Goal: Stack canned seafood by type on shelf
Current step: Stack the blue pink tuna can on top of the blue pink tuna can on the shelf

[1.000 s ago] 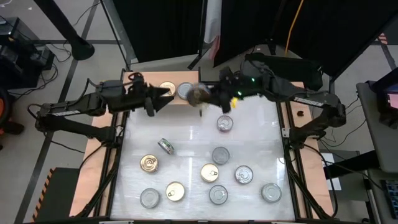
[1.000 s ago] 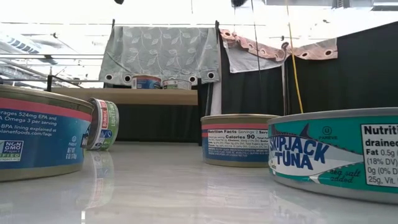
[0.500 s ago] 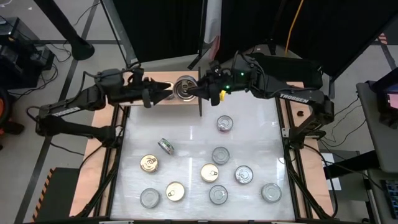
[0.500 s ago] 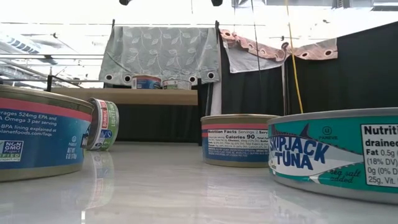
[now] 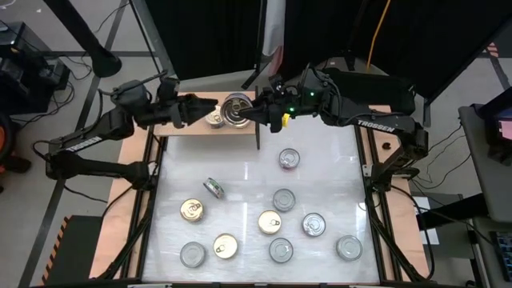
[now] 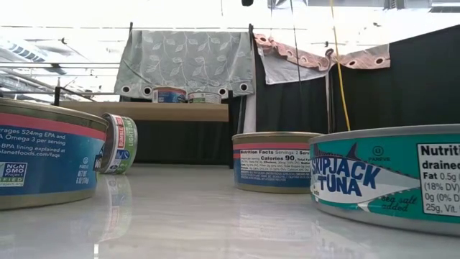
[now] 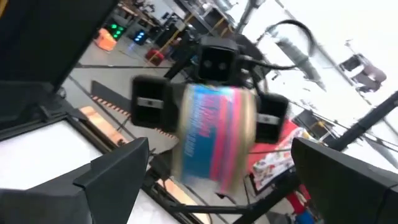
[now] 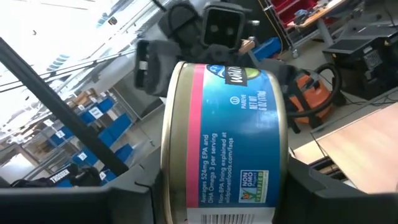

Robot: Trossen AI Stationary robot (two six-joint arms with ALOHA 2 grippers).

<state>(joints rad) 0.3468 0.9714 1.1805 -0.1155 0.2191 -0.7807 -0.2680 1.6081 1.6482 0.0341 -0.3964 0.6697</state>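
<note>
While the right gripper (image 5: pixel 250 114) pinches the blue-and-pink tin (image 5: pixel 237 110) roughly upright above the shelf (image 5: pixel 188 128), keep it lid-up and let the spread left gripper (image 5: pixel 210 108) opposite take it over.

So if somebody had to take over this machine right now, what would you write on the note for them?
Right gripper: shut on a blue-and-pink can, held roughly upright, lid up, above the shelf.
Left gripper: open, empty, facing that can from the other side.
Done: two cans stand side by side on the shelf.
Left: one can on the table lies on its edge; nine others sit flat, gold and silver lids mixed. All still need sorting by type and stacking.
</note>
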